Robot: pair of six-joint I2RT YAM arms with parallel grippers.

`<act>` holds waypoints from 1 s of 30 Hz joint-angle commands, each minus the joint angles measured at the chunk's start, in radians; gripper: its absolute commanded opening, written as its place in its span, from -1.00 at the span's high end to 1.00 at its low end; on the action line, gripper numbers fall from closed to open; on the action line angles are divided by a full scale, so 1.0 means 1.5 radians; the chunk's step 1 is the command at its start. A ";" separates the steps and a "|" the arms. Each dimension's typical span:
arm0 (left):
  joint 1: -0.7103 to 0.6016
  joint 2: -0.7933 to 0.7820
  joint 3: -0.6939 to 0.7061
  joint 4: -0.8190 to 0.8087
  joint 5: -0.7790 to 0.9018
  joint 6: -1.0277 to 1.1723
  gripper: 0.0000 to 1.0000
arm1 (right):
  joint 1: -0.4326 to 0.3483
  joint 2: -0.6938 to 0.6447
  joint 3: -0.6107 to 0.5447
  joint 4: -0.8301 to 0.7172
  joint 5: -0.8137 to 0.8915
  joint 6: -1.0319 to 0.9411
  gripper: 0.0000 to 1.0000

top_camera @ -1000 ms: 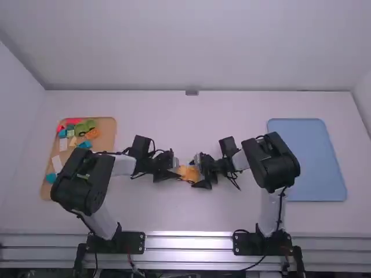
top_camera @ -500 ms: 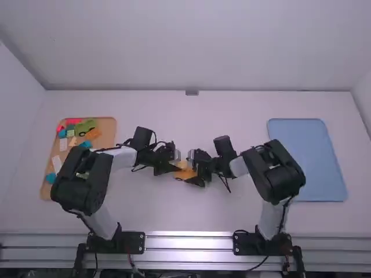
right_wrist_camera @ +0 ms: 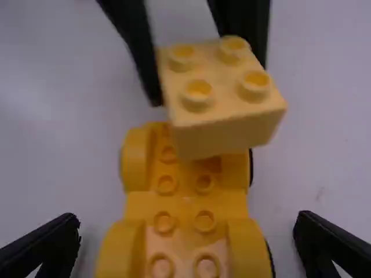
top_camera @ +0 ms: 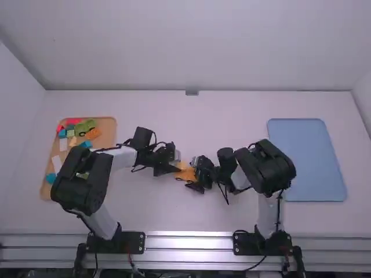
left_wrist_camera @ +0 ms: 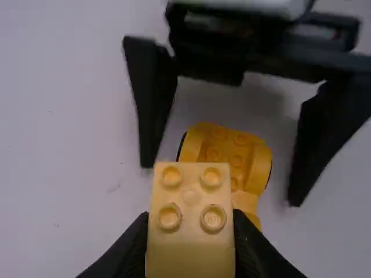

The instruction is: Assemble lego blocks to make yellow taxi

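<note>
Right gripper [right_wrist_camera: 186,219]: shifted slightly towards 6 o'clock; opened wide astride the wheeled base [right_wrist_camera: 185,202], perhaps for steadying
Left gripper [left_wrist_camera: 190,231]: pale block [left_wrist_camera: 191,198] gripped studs-up, presumably for seating
Wheeled base: placed at 9 o'clock from the blue mat [top_camera: 307,159]

From here the yellow car base [right_wrist_camera: 186,202] looks like smooth plastic, softly shiny, as does the pale yellow block [right_wrist_camera: 226,132] above it. Beneath it the desk [top_camera: 156,214] seems matt; right of it, the blue tray [top_camera: 307,159] looks smooth.
</note>
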 commanded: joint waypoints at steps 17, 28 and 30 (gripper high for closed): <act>-0.004 0.006 0.004 -0.012 0.048 0.066 0.96 | -0.021 0.040 0.036 -0.004 -0.048 -0.086 -0.09; -0.009 0.006 -0.024 0.074 0.046 0.030 0.96 | -0.089 0.040 0.123 -0.188 -0.134 -0.180 -0.01; -0.011 0.006 -0.024 0.073 0.045 0.029 0.96 | -0.094 0.040 0.153 -0.267 -0.141 -0.218 -0.03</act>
